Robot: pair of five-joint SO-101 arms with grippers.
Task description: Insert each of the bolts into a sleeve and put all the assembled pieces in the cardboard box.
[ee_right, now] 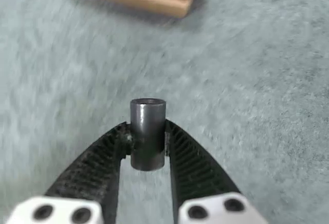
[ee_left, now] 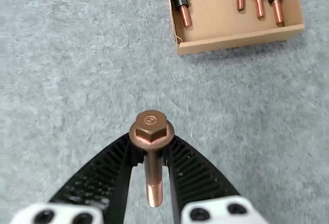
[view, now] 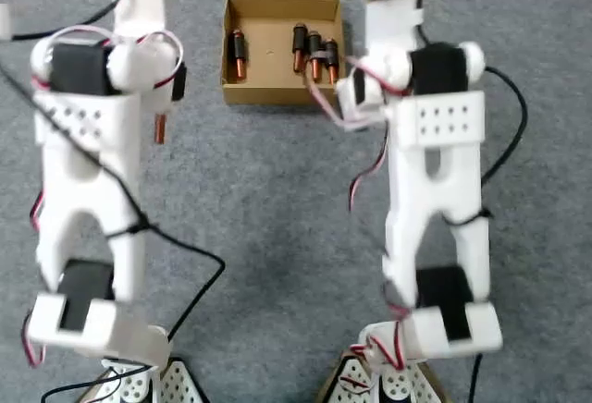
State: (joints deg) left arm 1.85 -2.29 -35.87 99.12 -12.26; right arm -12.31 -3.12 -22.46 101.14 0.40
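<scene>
Left jaws are clamped on a copper bolt [ee_left: 150, 134] just below its hex head, above the grey worktop [ee_left: 61, 54] near the cardboard box [ee_left: 241, 39]. Right jaws grip a black sleeve [ee_right: 148, 131], open end facing out. Four assembled pieces [view: 314, 52] lie in the box.

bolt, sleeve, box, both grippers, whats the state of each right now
left gripper: shut on the bolt
right gripper: shut on the sleeve
bolt: bare, no sleeve on it yet
sleeve: empty, nothing inserted
cardboard box: open, holding four assembled pieces
assembled pieces: lying flat in the box, each a bolt in a sleeve
</scene>
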